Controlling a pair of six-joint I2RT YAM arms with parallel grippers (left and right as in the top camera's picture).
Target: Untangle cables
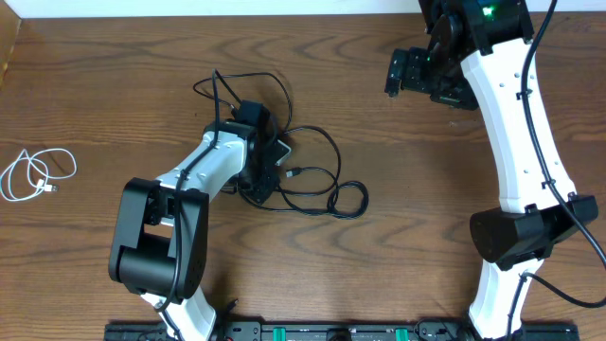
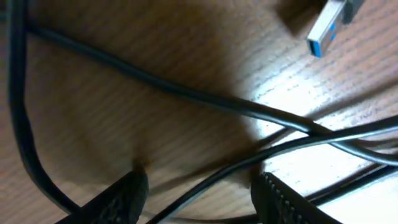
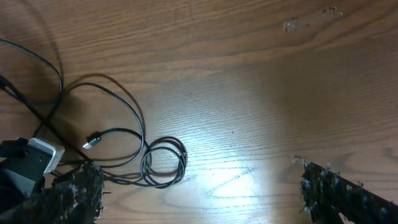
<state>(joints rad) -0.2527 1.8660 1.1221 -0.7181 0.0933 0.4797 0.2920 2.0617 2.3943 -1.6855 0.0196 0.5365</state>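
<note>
Several thin black cables (image 1: pixel 317 185) lie tangled in the middle of the table, ending in a small coil (image 1: pixel 348 201). My left gripper (image 1: pixel 268 175) is lowered into the tangle. In the left wrist view its fingers (image 2: pixel 127 198) stand apart, and one black cable (image 2: pixel 208 183) runs between them without being pinched. A silver plug with a blue insert (image 2: pixel 328 26) lies just beyond. A short white cable (image 1: pixel 36 175) is coiled at the far left. My right gripper (image 1: pixel 393 76) hovers open at the back right, holding nothing; its view shows the coil (image 3: pixel 163 163).
The right arm's white links (image 1: pixel 516 142) run down the right side to its base at the front edge. The left arm's base (image 1: pixel 156 242) stands at the front left. A rail (image 1: pixel 312 332) runs along the table's front edge.
</note>
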